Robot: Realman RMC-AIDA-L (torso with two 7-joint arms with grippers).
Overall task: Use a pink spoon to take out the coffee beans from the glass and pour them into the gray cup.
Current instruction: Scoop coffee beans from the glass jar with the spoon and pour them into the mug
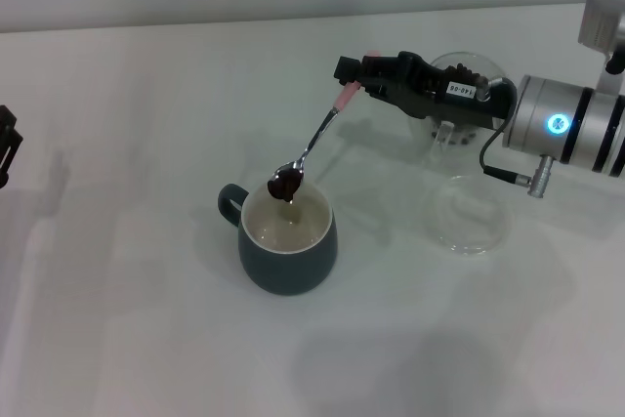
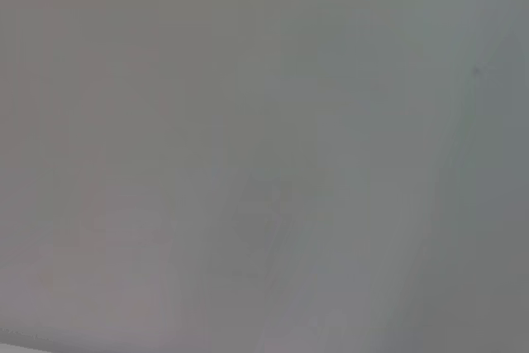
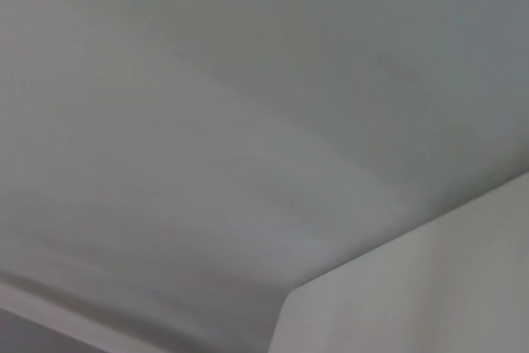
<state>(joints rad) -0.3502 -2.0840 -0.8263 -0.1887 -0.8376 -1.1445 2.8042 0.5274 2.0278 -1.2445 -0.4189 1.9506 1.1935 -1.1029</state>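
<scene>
In the head view my right gripper (image 1: pixel 354 77) is shut on the pink spoon (image 1: pixel 314 141), gripping its pale pink handle. The spoon slants down to the left, and its metal bowl holds coffee beans (image 1: pixel 285 185) just above the rim of the gray cup (image 1: pixel 286 237). The cup stands upright with its handle to the left; its cream inside looks bare of beans. The glass (image 1: pixel 467 95) with beans stands behind my right gripper, partly hidden by it. My left gripper (image 1: pixel 6 158) is parked at the left edge. Both wrist views show only plain pale surface.
A flat, shallow clear glass dish (image 1: pixel 467 214) lies on the white table (image 1: pixel 146 319), right of the gray cup and below my right arm.
</scene>
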